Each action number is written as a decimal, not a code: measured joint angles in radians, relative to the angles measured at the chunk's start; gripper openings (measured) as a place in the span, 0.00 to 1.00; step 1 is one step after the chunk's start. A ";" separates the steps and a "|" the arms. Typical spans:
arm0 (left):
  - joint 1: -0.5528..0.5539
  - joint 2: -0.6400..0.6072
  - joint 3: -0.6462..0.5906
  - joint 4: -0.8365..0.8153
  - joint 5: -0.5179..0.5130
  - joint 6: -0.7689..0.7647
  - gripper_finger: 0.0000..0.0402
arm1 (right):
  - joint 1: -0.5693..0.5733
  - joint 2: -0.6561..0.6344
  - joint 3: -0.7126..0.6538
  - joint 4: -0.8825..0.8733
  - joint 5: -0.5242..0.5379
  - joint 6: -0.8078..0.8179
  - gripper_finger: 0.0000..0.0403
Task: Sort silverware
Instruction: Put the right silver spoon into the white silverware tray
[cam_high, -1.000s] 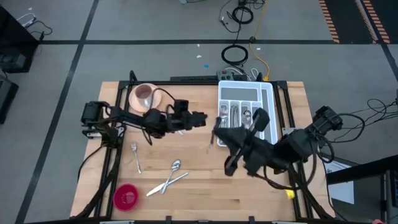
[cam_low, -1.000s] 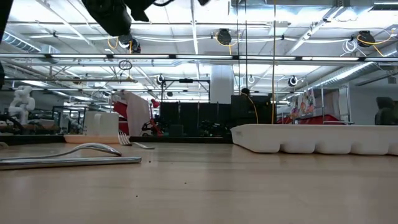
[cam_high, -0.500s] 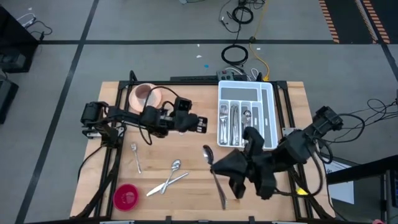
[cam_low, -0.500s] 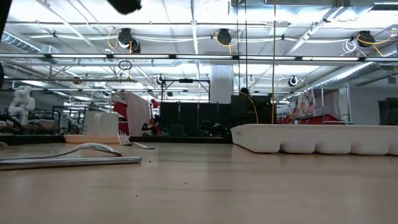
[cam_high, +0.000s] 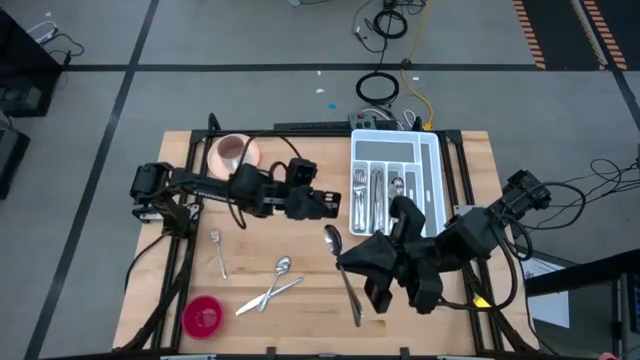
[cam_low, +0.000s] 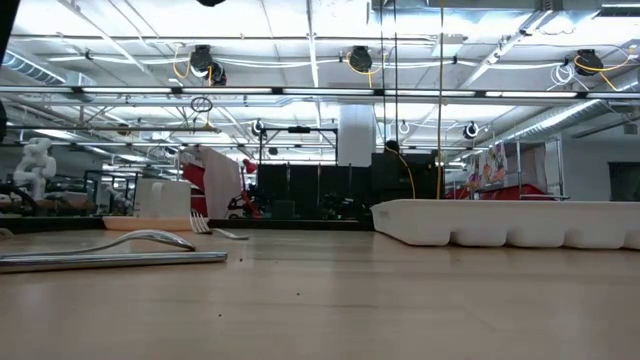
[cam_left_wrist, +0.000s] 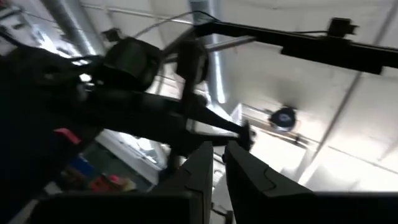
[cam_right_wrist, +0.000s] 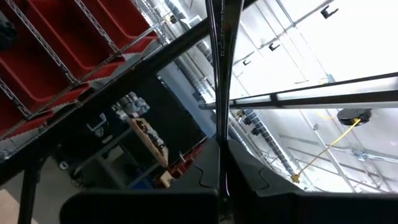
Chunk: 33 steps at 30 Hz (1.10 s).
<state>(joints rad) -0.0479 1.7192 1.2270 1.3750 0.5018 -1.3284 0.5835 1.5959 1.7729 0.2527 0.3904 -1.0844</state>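
While the right gripper (cam_high: 349, 270) hangs above the front-centre of the wooden table (cam_high: 310, 320), its fingers (cam_right_wrist: 239, 168) are clamped on a long spoon (cam_high: 341, 272), whose bowl points toward the back of the table and whose handle runs toward the front edge; the right wrist view shows the slim metal shaft rising straight up from between the closed fingers. The left gripper (cam_high: 331, 203) reaches across the middle of the table just beside the white cutlery tray (cam_high: 433, 170); its 2 fingers (cam_left_wrist: 245, 168) stand close together with a narrow gap showing, and nothing can be seen held between them. In the tray at the table's back right, several forks and other pieces (cam_high: 374, 192) already lie in the compartments. Loose on the boards at front left are a fork (cam_high: 218, 253), and near it a spoon (cam_high: 281, 267) beside a knife (cam_high: 268, 296); the low view shows that cutlery lying flat on the tabletop. A pink cup (cam_high: 231, 151) sits on its saucer at the back left, and a red round object (cam_high: 203, 316) sits near the front-left corner.
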 joint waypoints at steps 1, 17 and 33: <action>0.006 0.000 0.000 -0.019 -0.004 0.005 0.12 | 0.000 0.000 0.000 -0.002 0.000 0.005 0.00; -0.008 0.000 -0.002 0.016 0.016 0.123 0.24 | -0.030 0.000 0.000 -0.076 0.079 0.075 0.00; -0.007 0.000 -0.002 0.002 0.036 0.113 0.40 | -0.076 0.000 0.000 -0.158 0.076 0.165 0.00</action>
<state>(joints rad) -0.0547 1.7191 1.2255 1.3772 0.5375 -1.2156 0.5073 1.5959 1.7729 0.0943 0.4664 -0.9196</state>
